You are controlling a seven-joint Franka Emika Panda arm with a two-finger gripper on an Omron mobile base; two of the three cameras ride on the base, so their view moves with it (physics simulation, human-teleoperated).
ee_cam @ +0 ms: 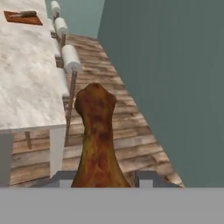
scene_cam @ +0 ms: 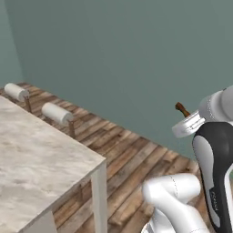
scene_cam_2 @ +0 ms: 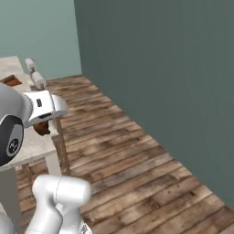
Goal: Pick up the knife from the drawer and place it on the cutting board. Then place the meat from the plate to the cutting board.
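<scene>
My gripper (ee_cam: 105, 177) is shut on the meat (ee_cam: 97, 135), a brown drumstick-shaped lump that sticks out past the fingertips, in the air over the wooden floor beside the table. From the right base view the meat (scene_cam_2: 42, 128) hangs under the gripper (scene_cam_2: 45, 119) near the table's corner. Its tip (scene_cam: 182, 109) pokes up behind the wrist in the left base view. The reddish-brown cutting board (ee_cam: 22, 18) lies far off on the table top, with the knife (ee_cam: 26, 14) resting on it. The board (scene_cam_2: 11, 81) is small in the right base view. The drawer and the plate are out of view.
A marble-topped table (scene_cam: 36, 159) with white legs stands to the left. Stools with white roll cushions (scene_cam: 57, 113) line its right side. A green wall (scene_cam: 136, 54) runs close along the right, and plank floor (scene_cam_2: 128, 155) lies between the wall and the table.
</scene>
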